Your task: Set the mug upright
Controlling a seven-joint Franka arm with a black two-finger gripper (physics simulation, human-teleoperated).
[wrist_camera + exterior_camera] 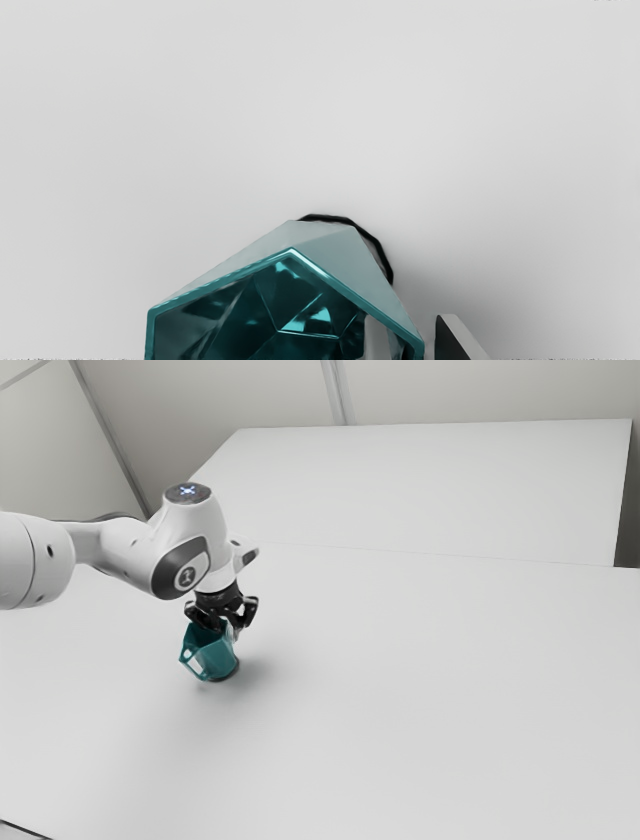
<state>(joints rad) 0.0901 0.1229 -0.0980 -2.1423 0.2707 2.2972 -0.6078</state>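
**Teal mug (218, 660) at a slant on the table (400, 710), claw (226, 630) right over the rim**

So I'm looking at this white Franka arm (120, 548), and it comes in from the exterior view's left with its hand pointed down at the mug. The mug's a faceted thing, kinda gem-like, with a dark ring (382, 250) around its base. It looks tipped to me: the mouth leans toward the exterior view's left, and the base sits over on the other side, down by the tabletop. Handle (190, 663) is on the exterior view's left too.

Claw's nearly closed, far as I can see. The wrist view has one finger (377, 340) down inside the mouth and the other finger (462, 337) outside, so the mug's wall is between them. There's a bit of daylight between the rim and that outside one, but they've got a pinch on the wall.

Table's plain white, with a soft shadow around the mug. Behind it there's another flat white surface (420, 490), and past that a pale wall (280, 390).
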